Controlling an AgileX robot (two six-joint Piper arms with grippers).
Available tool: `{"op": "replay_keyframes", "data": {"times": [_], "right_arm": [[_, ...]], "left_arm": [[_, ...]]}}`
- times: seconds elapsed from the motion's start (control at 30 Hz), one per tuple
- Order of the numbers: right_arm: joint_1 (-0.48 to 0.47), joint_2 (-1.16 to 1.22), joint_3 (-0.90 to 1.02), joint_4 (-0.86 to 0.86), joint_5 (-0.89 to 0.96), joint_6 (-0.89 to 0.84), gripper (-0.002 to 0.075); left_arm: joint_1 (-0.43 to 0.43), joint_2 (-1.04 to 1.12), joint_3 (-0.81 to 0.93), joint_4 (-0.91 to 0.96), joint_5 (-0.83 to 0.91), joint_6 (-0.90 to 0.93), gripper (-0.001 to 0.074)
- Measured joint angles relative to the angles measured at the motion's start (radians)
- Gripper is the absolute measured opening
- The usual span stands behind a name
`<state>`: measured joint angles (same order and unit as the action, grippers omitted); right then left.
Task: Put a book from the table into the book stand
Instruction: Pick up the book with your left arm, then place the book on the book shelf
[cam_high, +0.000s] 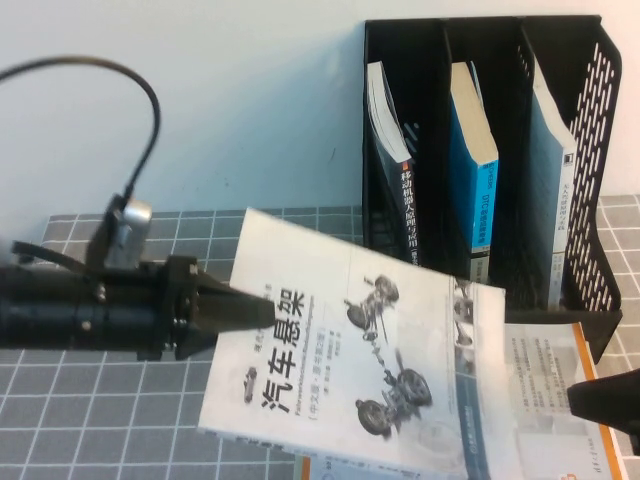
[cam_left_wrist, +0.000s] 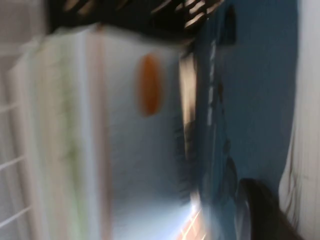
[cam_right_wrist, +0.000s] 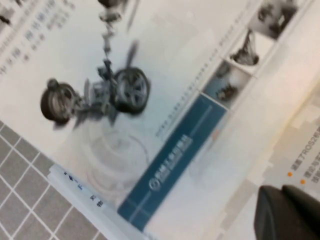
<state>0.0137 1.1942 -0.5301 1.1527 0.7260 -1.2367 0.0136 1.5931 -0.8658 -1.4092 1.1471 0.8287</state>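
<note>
The book (cam_high: 370, 350), white with grey wheel drawings and a bold black title, is lifted off the table (cam_high: 80, 400) and tilted. My left gripper (cam_high: 243, 305) reaches in from the left and is shut on the book's left edge. One of its fingers (cam_left_wrist: 262, 210) shows dark against a blue surface in the blurred left wrist view. The black book stand (cam_high: 600, 100) stands at the back right, behind the book's far corner. My right gripper (cam_high: 600, 400) is shut and empty at the front right, beside the book's cover (cam_right_wrist: 125, 90). It also shows in the right wrist view (cam_right_wrist: 287, 215).
Each of the three compartments holds a book: a white one with a dark spine (cam_high: 390, 130), a blue one (cam_high: 470, 180) and a pale one (cam_high: 555, 180). A white orange-edged book (cam_high: 545, 370) lies on the grid cloth (cam_right_wrist: 30, 190) under the lifted book; its orange circle (cam_left_wrist: 149, 90) shows.
</note>
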Motion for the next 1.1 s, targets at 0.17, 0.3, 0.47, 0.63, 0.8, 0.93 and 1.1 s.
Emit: {"op": "replay_keyframes", "data": {"times": [0.17,0.3,0.47,0.63,0.8,0.93,1.1], "right_arm": [[0.0,-0.09,0.0,-0.066,0.0,0.063,-0.0003],[0.0,-0.145,0.0,-0.091,0.004,0.09,-0.0003],[0.0,-0.182,0.0,-0.095,0.01,0.105,-0.0003],[0.0,-0.183,0.0,-0.097,0.025,0.109,-0.0003],[0.0,-0.183,0.002,-0.101,0.04,0.109,-0.0003],[0.0,-0.183,0.002,-0.103,0.041,0.109,-0.0003],[0.0,-0.183,0.002,-0.105,0.044,0.111,-0.0003]], "left_arm": [[0.0,-0.161,-0.055,0.028,-0.014,-0.087,0.0113],[0.0,-0.25,-0.143,0.05,-0.051,-0.169,0.0114],[0.0,-0.302,-0.31,0.089,-0.102,-0.304,0.0114],[0.0,-0.303,-0.456,0.117,-0.167,-0.407,0.0114],[0.0,-0.303,-0.544,0.124,-0.294,-0.469,0.0113],[-0.027,-0.299,-0.568,0.124,-0.38,-0.51,0.0114],[-0.147,-0.267,-0.57,0.14,-0.498,-0.522,0.0113]]}}
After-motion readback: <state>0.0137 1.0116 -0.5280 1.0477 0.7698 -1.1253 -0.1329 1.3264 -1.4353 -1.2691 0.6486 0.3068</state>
